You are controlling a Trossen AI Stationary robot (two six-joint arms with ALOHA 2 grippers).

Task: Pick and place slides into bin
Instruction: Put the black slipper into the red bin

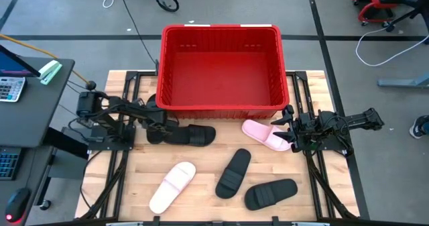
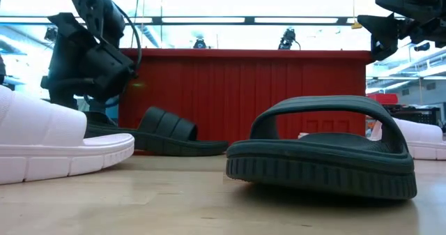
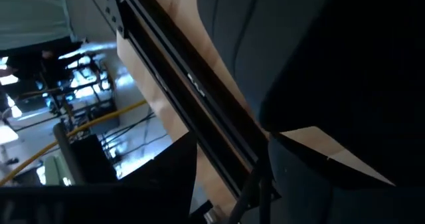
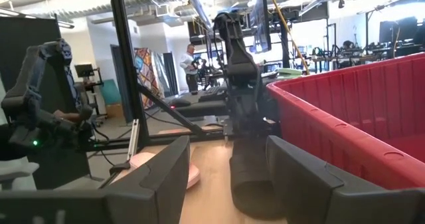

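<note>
Black rubber slide (image 2: pixel 324 148) lies nearest; red plastic bin (image 1: pixel 221 105) is empty, six slides visible on the table (image 1: pixel 201 186). Right fingers (image 4: pixel 302 177) are spread, holding nothing; left fingers' state unclear.

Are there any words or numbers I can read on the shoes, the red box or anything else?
None can be read.
The slides, such as the pale one, and the red bin show no writing.
The calculator beside the table has keys too small to read.

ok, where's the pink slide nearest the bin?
High view: the pink slide lies just below the bin, front-right corner, beside the right hand.
</note>
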